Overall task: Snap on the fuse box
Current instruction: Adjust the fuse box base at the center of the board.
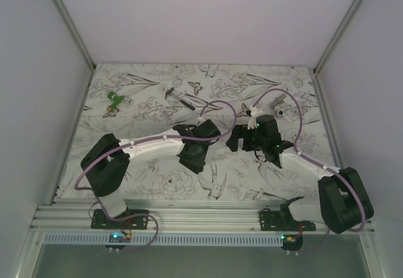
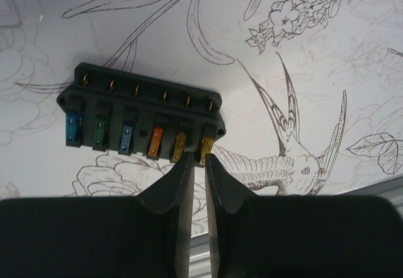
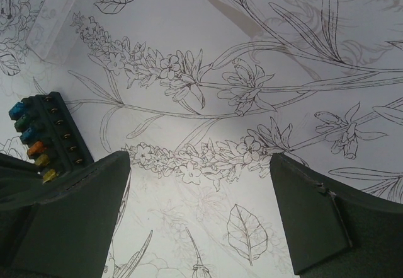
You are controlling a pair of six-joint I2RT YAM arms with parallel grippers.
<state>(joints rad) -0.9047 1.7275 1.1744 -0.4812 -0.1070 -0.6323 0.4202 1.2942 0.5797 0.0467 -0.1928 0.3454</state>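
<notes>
Black rectangular plastic fuse box point(image 2: 141, 111) on worktop point(image 2: 352, 57). Left end effector point(image 2: 196, 159) narrow, seemingly pinching its 5 o'clock corner; right end effector point(image 3: 198, 164) wide, box at 9 o'clock. Risk: corner pinch lets box pivot under push.

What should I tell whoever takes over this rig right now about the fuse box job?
Left gripper: shut to a slit, tips at the near edge of the fuse box by its yellow fuses; grip unclear.
Right gripper: wide open, empty, just beside the box.
Fuse box: flat on the printed cloth, six fuses exposed, no cover on it.
Clear flat piece, possibly the cover, lies apart on the cloth.
Left to do: probably fit and snap on the cover.
</notes>
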